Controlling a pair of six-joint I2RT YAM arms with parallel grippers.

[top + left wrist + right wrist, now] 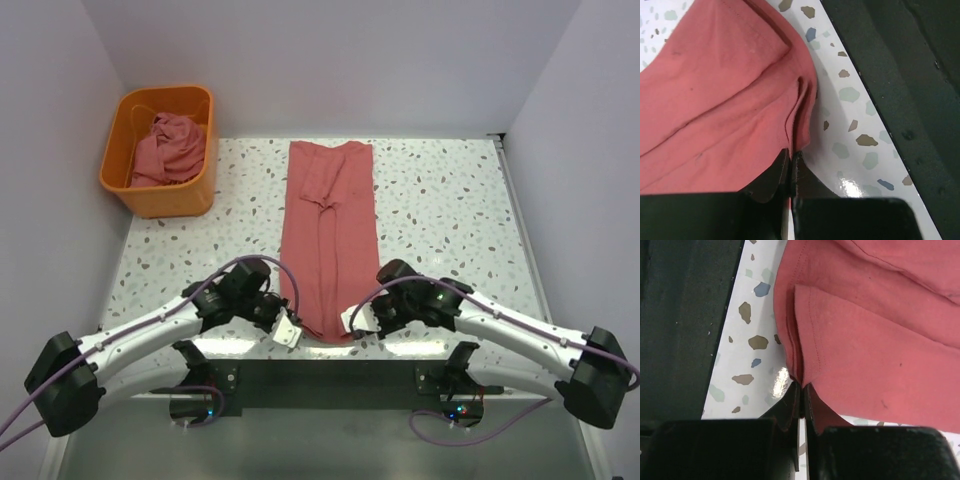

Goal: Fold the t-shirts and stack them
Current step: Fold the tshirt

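Observation:
A dusty red-pink t-shirt (328,235) lies folded into a long narrow strip down the middle of the table, sleeves tucked in. My left gripper (287,331) is shut on the strip's near left corner; the cloth (730,110) bunches into the closed fingertips (780,167). My right gripper (354,321) is shut on the near right corner; the hem (850,340) runs into its closed fingertips (795,395). A second red-pink t-shirt (168,148) lies crumpled in the orange basket (130,185).
The orange plastic basket stands at the far left corner. The speckled table (450,210) ends at a dark front edge (330,375) just behind both grippers. Grey walls close in the left, right and back.

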